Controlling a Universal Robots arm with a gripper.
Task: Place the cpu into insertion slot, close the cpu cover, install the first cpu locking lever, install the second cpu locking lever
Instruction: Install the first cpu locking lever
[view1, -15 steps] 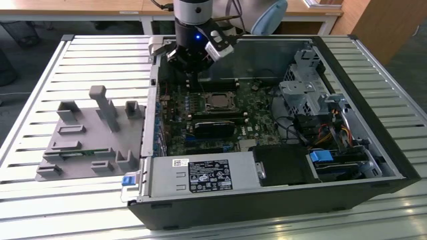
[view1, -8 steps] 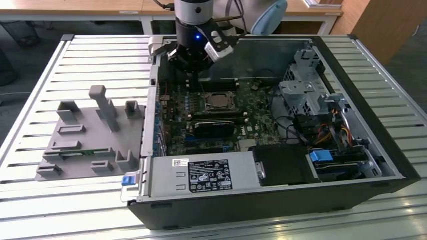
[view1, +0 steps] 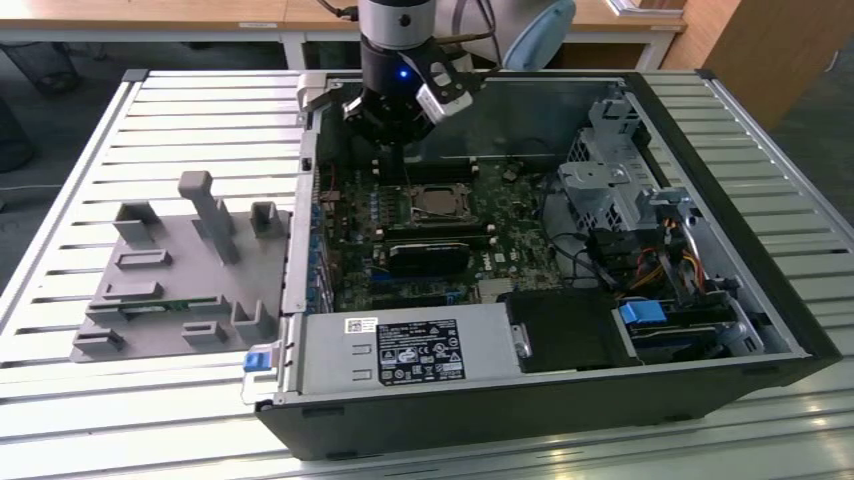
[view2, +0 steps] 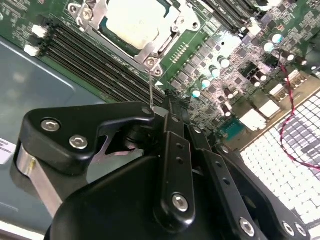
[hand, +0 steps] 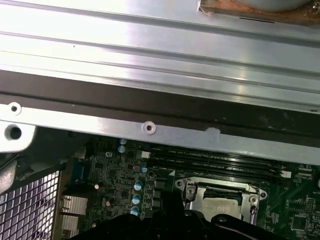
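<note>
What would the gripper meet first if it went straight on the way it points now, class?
Probably the thin locking lever, which stands just ahead of the gripper. Past it lies the motherboard beside the cpu cover corner. Depth is hard to judge here.

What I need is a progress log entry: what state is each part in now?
cpu: seated, face showing through the cover window.
cpu cover: down over the cpu.
locking lever: standing up, not latched, its free end at the gripper.
gripper: down inside the computer case, at the lever's end.
computer case: lying on its side, panel off.
</note>
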